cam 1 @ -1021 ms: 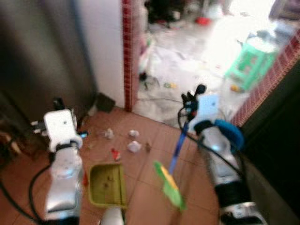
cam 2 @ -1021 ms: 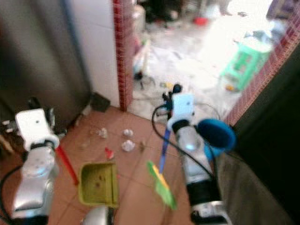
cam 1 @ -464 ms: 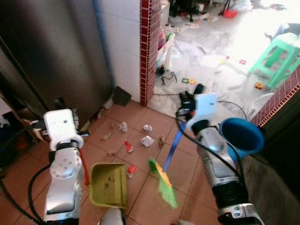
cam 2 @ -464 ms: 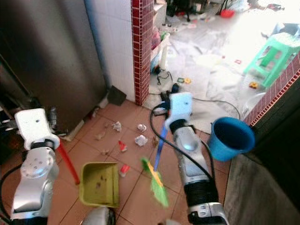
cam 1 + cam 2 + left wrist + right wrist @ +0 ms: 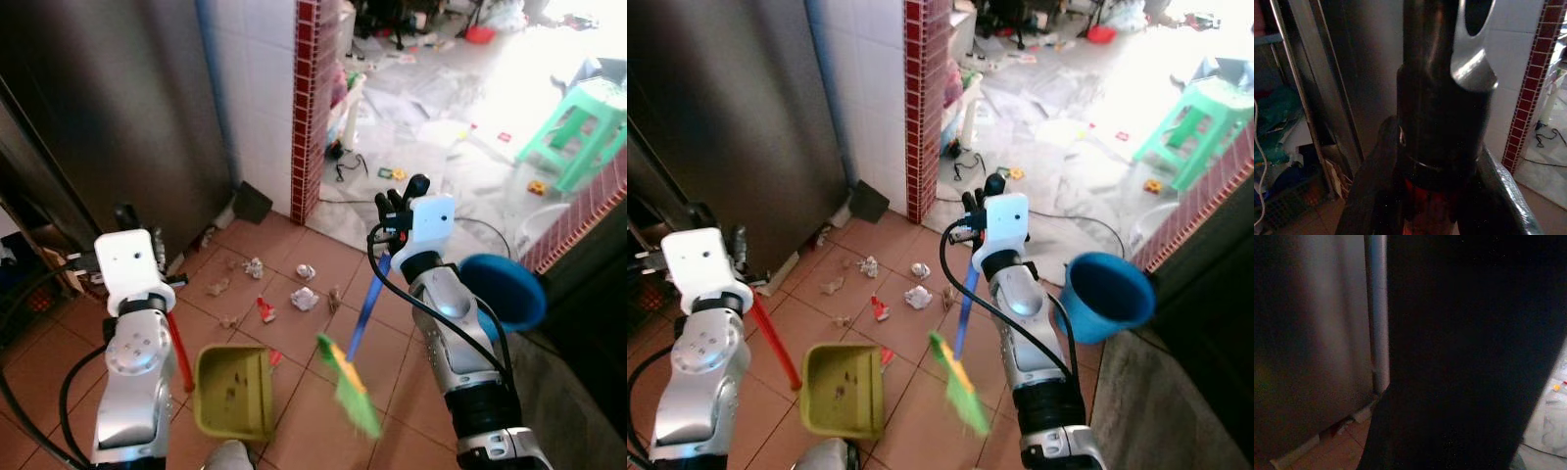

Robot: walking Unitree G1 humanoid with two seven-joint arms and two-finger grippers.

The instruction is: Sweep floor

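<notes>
The left gripper (image 5: 1437, 196) has its two black fingers (image 5: 1371, 196) pressed around the red handle (image 5: 178, 345) of the dustpan (image 5: 233, 394), whose yellow-green tray rests on the terracotta tile floor (image 5: 294, 431) in front of the robot. The right gripper (image 5: 394, 208) is raised over the tiles with the broom (image 5: 355, 364) hanging from it, blue stick running down to green bristles just right of the dustpan; how far its fingers are apart I cannot tell, as the right wrist view is almost black. Crumpled paper scraps (image 5: 305, 298) and a small red piece (image 5: 265, 311) lie scattered on the tiles beyond the dustpan. A blue bucket (image 5: 505, 292) sits at the right arm. A red-tiled pillar (image 5: 309, 98) divides the tiles from a bright, littered room with a green stool (image 5: 578, 127).
</notes>
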